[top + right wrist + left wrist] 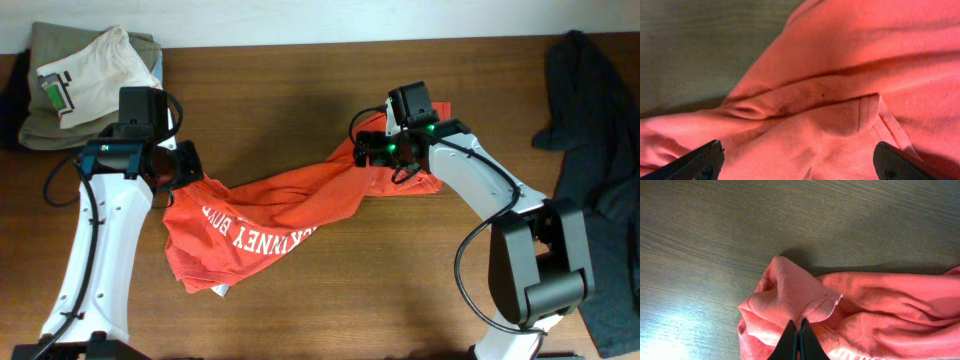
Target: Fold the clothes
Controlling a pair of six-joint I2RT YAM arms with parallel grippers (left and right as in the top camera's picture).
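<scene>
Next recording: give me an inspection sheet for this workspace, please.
Surface: wooden table, brown grain, bare in the front middle.
Job's things: red-orange T-shirt bunched and stretched between the arms, white lettering up, not folded.
Clutter: white tee on olive folded pieces at the far left corner; dark garment along the right edge.
End effectors: left end effector shut on a hem fold of the shirt; right end effector open over the cloth.
Cables: black cables loop along both arms, clear of the shirt.
Surroundings: pale wall behind the table; nothing else seen.
</scene>
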